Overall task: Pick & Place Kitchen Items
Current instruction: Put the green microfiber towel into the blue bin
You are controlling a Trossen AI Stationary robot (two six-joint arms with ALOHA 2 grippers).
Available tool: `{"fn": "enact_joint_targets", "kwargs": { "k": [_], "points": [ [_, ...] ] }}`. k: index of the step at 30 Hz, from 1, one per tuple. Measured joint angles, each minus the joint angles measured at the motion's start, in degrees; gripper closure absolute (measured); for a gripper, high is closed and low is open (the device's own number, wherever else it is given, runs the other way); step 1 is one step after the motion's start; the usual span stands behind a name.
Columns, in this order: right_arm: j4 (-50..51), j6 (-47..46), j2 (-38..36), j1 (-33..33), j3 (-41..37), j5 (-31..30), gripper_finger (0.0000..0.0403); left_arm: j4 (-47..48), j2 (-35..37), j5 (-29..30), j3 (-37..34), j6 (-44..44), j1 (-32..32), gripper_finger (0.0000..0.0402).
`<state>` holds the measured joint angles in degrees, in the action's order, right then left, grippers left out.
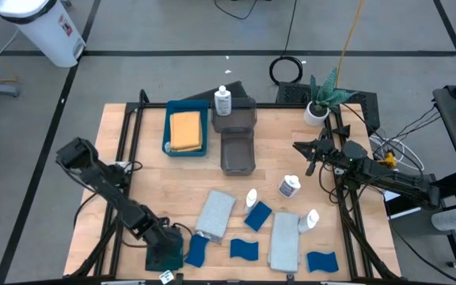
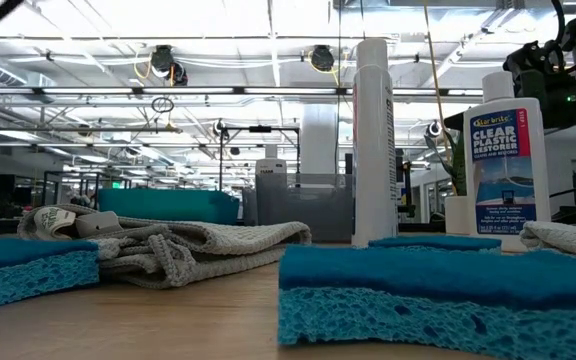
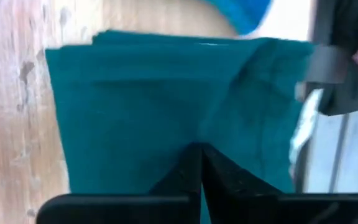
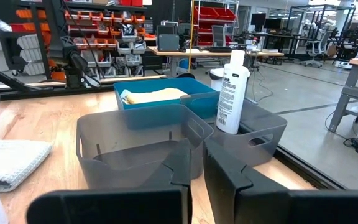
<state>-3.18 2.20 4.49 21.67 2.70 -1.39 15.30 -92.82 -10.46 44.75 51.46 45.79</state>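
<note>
The bench (image 1: 149, 166) carries a loose spread of items along its near half, apparently laid out to be sorted into the containers at the far side. The blue tray (image 1: 168, 131) already holds a folded orange cloth (image 1: 185, 130). Beside it stand two grey bins: the far bin (image 1: 244, 119) holds one upright white bottle (image 1: 223, 101), while the near bin (image 1: 237, 152) looks empty.

Two light grey cloths (image 1: 214, 212) (image 1: 284, 240) lie flat among several blue sponges (image 1: 257, 215) and three more small bottles (image 1: 289, 187), all apart from the containers.

The left gripper (image 3: 199, 163) sits at the near-left edge of the bench, its fingers pinched together on a dark green cloth (image 3: 166, 106), seemingly catching a fold to lift it; a sponge lies just beside it.

The right gripper (image 4: 196, 168) hovers by the far-right side, closed and empty, facing the bins, waiting.
</note>
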Motion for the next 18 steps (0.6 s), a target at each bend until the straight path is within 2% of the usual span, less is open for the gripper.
{"fn": "enact_joint_targets", "kwargs": {
  "k": [5,11,18],
  "points": [
    [0.00,0.00,0.00,0.00,0.00,0.00,0.0383,4.47,-2.11,0.06,0.38,-0.54,-1.30,0.0398],
    [0.00,0.00,0.00,-0.01,0.00,0.01,0.0383,9.74,-0.44,7.60,0.20,-3.90,-4.13,0.0387],
    [-0.01,0.00,0.00,0.00,0.00,0.01,0.0383,10.80,5.37,4.57,-0.28,-5.19,-7.73,0.0397]
  ]
}}
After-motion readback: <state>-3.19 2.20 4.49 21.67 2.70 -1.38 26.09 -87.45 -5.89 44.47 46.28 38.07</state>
